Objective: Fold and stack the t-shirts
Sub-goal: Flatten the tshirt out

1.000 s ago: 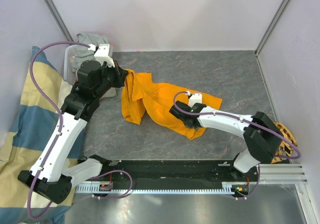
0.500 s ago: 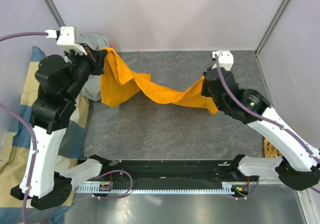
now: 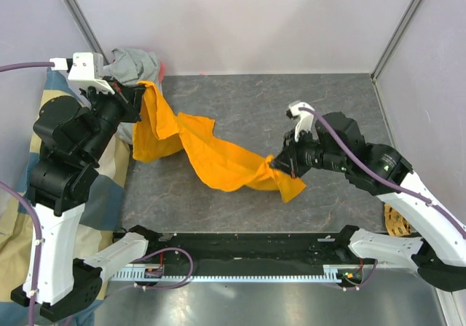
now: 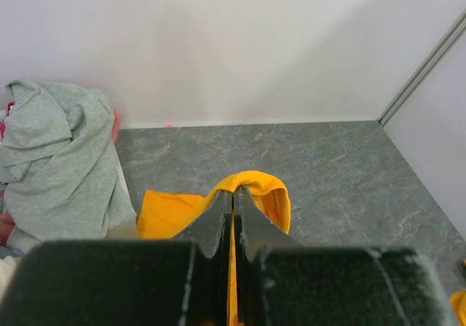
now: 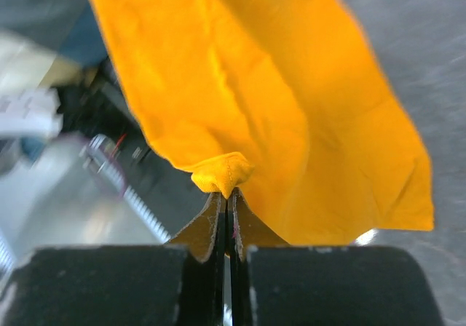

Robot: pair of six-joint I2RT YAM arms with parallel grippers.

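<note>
The orange t-shirt (image 3: pixel 211 155) hangs stretched in the air between both grippers, sagging in the middle over the grey table. My left gripper (image 3: pixel 140 89) is shut on one edge of it at the far left; the pinched cloth shows in the left wrist view (image 4: pixel 251 188). My right gripper (image 3: pixel 279 164) is shut on the other end, lower and nearer the front; a bunched hem shows at its tips in the right wrist view (image 5: pixel 222 173). The grey t-shirt (image 3: pixel 135 62) lies crumpled in the far left corner and also shows in the left wrist view (image 4: pixel 58 158).
The cream-and-blue cloth (image 3: pixel 22 195) lies along the left side. A tan woven disc (image 3: pixel 393 220) sits at the right edge, mostly behind the right arm. White walls enclose the table (image 3: pixel 240 100) at the back and sides.
The right gripper has risen with its end of the orange shirt. The left gripper has shifted slightly left, still holding its edge. The shirt now slopes down to the right.
</note>
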